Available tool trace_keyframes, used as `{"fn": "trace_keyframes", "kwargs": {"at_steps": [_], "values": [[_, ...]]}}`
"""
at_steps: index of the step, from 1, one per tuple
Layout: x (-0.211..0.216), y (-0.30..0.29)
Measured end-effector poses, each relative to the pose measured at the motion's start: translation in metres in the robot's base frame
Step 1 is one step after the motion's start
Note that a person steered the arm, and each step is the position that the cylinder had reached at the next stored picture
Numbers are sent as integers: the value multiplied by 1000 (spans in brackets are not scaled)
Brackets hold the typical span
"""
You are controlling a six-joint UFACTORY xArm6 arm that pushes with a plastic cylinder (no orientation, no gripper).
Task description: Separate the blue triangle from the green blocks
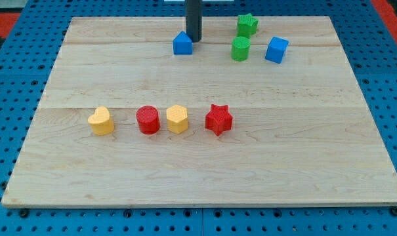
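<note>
My tip [194,39] sits just right of the blue triangle [182,44], left of the green blocks [241,48].

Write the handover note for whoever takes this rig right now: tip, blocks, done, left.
My tip sits at the view's top, just right of the blue triangle, touching or nearly so.
The green star and green cylinder stand further right, with the blue cube beyond them.
Done: a clear gap already separates the triangle from both greens.
Left: probably push the triangle further toward the view's left to widen it.
The yellow and red blocks in the lower row are uninvolved.
</note>
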State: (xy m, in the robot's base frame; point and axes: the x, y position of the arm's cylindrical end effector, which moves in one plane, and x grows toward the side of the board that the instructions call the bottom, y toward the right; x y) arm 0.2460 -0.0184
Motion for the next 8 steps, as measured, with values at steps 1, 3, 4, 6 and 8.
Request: {"fn": "trace_keyframes", "kwargs": {"at_steps": [1,3,4,6,8], "values": [[-19,-5],[19,-40],[12,-24],[26,-16],[4,49]]}}
